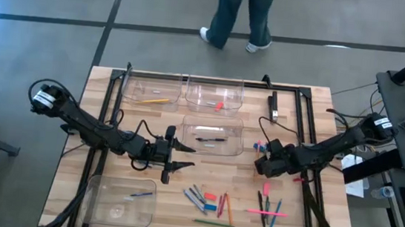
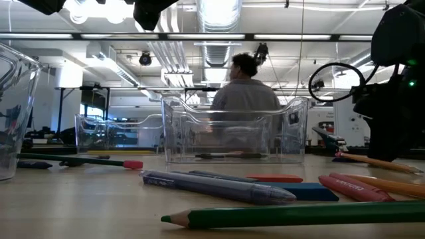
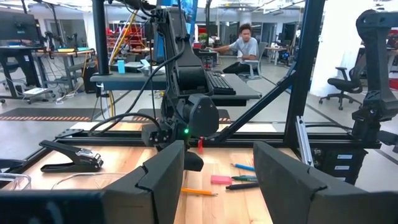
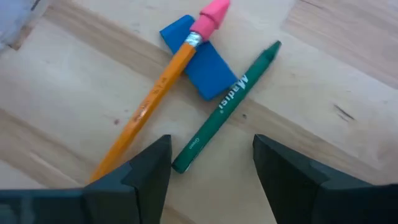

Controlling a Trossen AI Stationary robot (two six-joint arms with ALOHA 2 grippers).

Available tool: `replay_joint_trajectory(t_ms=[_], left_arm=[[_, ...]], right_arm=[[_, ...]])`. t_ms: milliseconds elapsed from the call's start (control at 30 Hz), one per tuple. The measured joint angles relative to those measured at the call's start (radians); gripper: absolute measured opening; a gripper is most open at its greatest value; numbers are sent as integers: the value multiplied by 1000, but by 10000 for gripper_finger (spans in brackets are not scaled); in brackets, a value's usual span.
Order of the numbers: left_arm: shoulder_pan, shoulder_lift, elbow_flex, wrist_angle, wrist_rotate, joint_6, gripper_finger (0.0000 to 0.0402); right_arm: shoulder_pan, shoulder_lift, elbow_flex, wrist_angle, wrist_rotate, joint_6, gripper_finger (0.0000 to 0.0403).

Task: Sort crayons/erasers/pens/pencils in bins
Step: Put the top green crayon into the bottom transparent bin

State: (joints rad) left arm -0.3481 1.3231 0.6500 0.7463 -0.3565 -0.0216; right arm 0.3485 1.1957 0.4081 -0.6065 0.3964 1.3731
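Note:
My right gripper (image 4: pixel 211 155) (image 1: pixel 261 166) points steeply down, open, at the table's right middle. Its fingers stand on either side of the near end of a green crayon (image 4: pixel 224 106) without touching it. Beside the crayon an orange pencil (image 4: pixel 155 99) rests its pink-tipped end on a blue eraser (image 4: pixel 202 62). My left gripper (image 1: pixel 176 156) (image 3: pixel 217 168) hangs level and open at the table's middle, holding nothing. Clear bins stand at the far left (image 1: pixel 152 90), far middle (image 1: pixel 215 94), centre (image 1: pixel 213 133) and near left (image 1: pixel 121 199).
Loose crayons, pens and pencils lie near the middle (image 1: pixel 209 200) and near right (image 1: pixel 268 209). A black clip-like tool (image 1: pixel 272 105) lies at the far right. A dark frame (image 1: pixel 213 79) borders the table. A person (image 1: pixel 238 13) stands beyond the far edge.

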Motion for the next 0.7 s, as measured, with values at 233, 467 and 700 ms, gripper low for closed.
replay_joint_trajectory(t_ms=[233, 467, 700], left_arm=[[0, 0, 2, 3, 0, 1, 178], [1, 0, 2, 4, 0, 1, 178], [2, 0, 2, 5, -3, 2, 178]], right_arm=[[0, 1, -35, -4, 0, 26, 163], [0, 0, -69, -1, 12, 76, 97], [0, 0, -71, 7, 4, 77, 37]])
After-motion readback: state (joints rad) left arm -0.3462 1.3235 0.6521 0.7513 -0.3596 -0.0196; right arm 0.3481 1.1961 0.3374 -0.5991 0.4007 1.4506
